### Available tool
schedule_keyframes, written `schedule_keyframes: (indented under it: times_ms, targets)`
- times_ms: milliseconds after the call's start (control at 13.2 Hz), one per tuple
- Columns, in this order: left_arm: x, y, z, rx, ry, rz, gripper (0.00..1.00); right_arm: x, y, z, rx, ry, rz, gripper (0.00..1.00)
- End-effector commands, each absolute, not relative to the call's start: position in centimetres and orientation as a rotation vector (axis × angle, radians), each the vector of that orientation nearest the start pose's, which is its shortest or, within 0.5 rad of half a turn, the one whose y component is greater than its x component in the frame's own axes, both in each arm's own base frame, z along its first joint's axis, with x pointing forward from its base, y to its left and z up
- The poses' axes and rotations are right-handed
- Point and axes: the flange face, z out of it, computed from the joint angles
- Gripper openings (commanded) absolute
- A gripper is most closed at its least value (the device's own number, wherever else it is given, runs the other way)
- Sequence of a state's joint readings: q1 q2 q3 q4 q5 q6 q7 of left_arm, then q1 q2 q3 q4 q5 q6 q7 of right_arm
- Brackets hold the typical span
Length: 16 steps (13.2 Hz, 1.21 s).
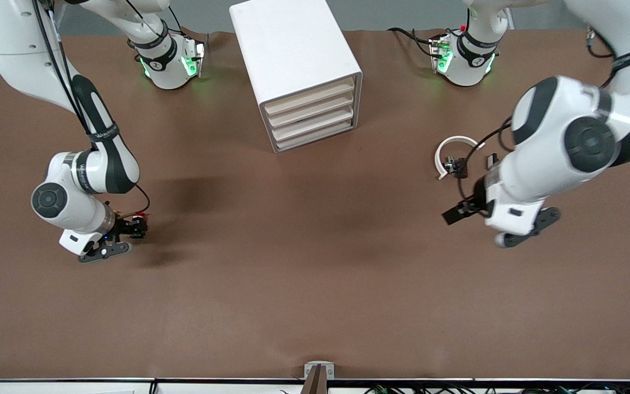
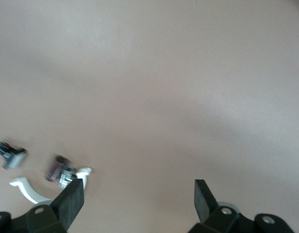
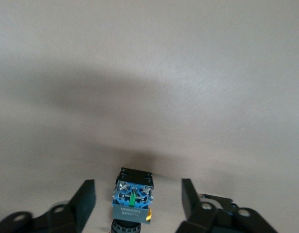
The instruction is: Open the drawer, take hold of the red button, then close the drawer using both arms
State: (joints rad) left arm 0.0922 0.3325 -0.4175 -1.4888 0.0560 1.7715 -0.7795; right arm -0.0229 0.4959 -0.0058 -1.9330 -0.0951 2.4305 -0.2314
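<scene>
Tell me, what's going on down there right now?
Right gripper open, straddling the button on the table. Left gripper open, over bare table near a white ring. Cabinet drawers all shut. Nothing in the way.

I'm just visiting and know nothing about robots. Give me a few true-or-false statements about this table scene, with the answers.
1. All the drawers of the white boxy cabinet are shut. True.
2. The right claw is clamped on the red-capped push button. False: its fingers are open on either side of it.
3. The left claw holds the curved white plastic piece. False: it is open, holding nothing.
4. The brown table bears the cabinet. True.
</scene>
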Motion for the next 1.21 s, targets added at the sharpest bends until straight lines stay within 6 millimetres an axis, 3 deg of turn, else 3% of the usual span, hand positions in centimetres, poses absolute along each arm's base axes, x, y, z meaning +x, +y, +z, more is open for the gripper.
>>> schedule_keyframes:
  times_ms: [0,76,303,454,605,681,832,1135]
  targets:
    - [60.5,-14.2,54.2,-3.092,-0.577,0.065,1.00,62.9,-1.2,27.8,-3.184,-0.437,-0.021,1.00]
    - [59.8,-13.6,55.4,-3.088,-0.555,0.076,1.00,63.2,-0.7,29.8,-3.189,-0.381,0.012,1.00]
    - [57.4,-12.1,59.0,-3.065,-0.569,0.080,1.00,63.4,3.6,36.7,-3.222,-0.175,0.101,1.00]
    - [55.9,-11.9,60.7,-3.057,-0.523,0.085,1.00,62.6,5.4,40.9,-3.227,-0.171,0.090,1.00]
    - [54.4,-10.4,62.8,-3.107,-0.420,0.088,1.00,61.5,5.5,44.7,-3.230,-0.166,0.060,1.00]
    - [53.5,-8.5,63.3,-3.124,-0.362,0.096,1.00,61.0,5.3,46.2,-3.231,-0.162,0.052,1.00]
    - [51.3,-6.6,63.9,-3.136,-0.238,0.090,1.00,59.7,4.7,49.4,-3.234,-0.145,0.025,1.00]
    - [48.4,-7.7,64.6,-3.122,-0.169,0.068,1.00,57.5,2.5,54.7,-3.234,-0.087,0.019,1.00]
